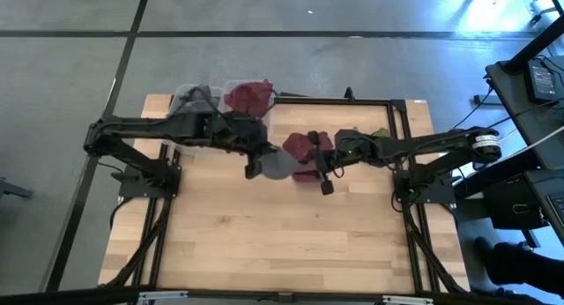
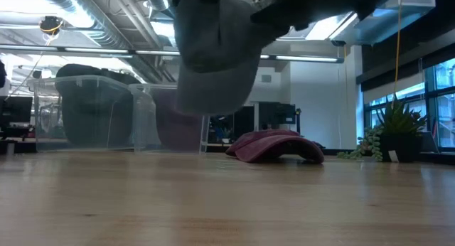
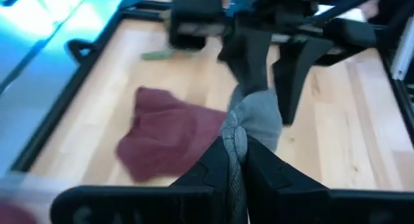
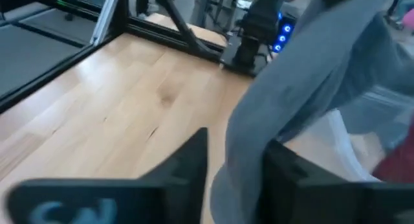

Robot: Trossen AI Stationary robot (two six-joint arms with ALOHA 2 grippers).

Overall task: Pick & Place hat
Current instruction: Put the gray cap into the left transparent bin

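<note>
Wooden table (image 1: 264, 243), left end effector (image 3: 236, 141) pinching grey hat (image 3: 259, 117)

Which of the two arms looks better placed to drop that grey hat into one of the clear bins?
Probably the left. Its gripper is shut on the grey hat, held above the table, and the clear bins sit on its side. The right gripper has open jaws.
</note>
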